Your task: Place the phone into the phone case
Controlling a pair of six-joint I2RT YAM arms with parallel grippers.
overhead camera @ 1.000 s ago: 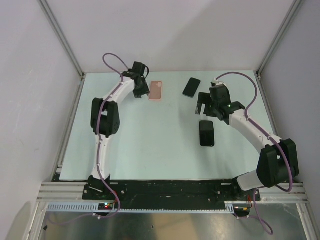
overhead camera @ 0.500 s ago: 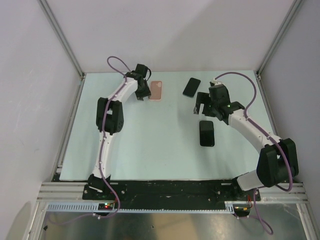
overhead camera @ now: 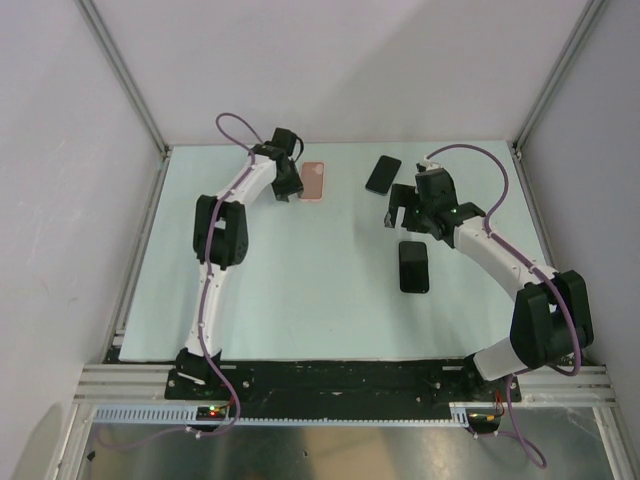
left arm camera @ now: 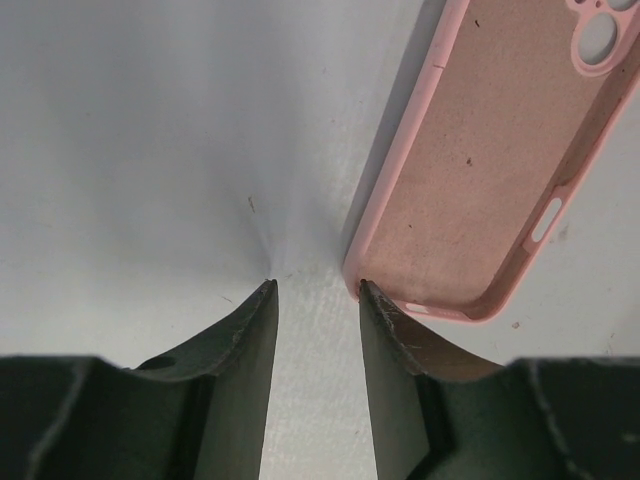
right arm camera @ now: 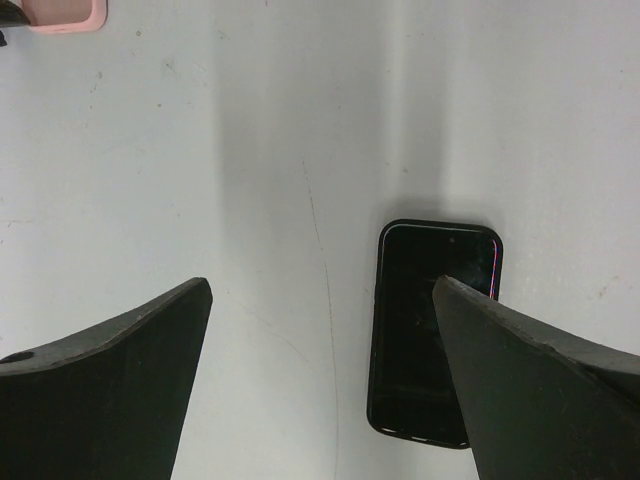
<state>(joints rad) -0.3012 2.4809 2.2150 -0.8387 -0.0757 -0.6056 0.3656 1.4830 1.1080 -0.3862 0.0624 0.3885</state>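
Pre-grasp was judged in hand: right gripper [right arm camera: 320, 285] jaws were spread wide, empty, over black phone [right arm camera: 410, 330]; left gripper [left arm camera: 313, 290] jaws narrowly parted, empty, by pink phone case [left arm camera: 490, 170]. Next: centring & descent req'd.

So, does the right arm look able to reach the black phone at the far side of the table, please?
Probably yes: the right arm hangs just short of the phone, jaws open wide, with only bare table between them. The pink case lies well off to the left.
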